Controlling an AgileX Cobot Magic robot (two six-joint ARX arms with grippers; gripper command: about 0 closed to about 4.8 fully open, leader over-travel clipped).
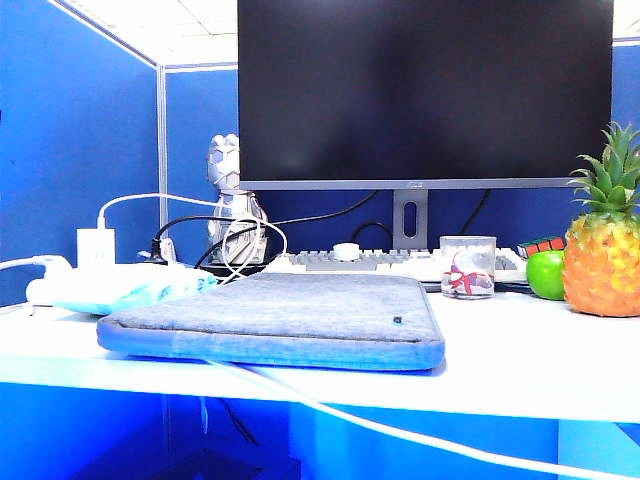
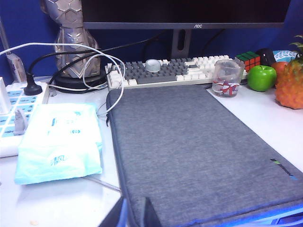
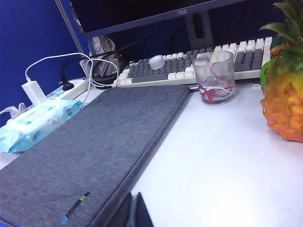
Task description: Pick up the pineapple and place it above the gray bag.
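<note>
Nothing done yet: my pineapple (image 1: pixel 602 258) stands well apart from the gray bag (image 1: pixel 285 318); left gripper (image 2: pixel 135 213) and right gripper (image 3: pixel 134 213) closed, empty.

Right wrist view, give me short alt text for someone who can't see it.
A pineapple stands upright on a white desk, apart from a flat gray bag lying beside it. Behind them are a clear cup, a keyboard and a monitor's lower edge. The right gripper shows shut at the frame edge, holding nothing.
</note>
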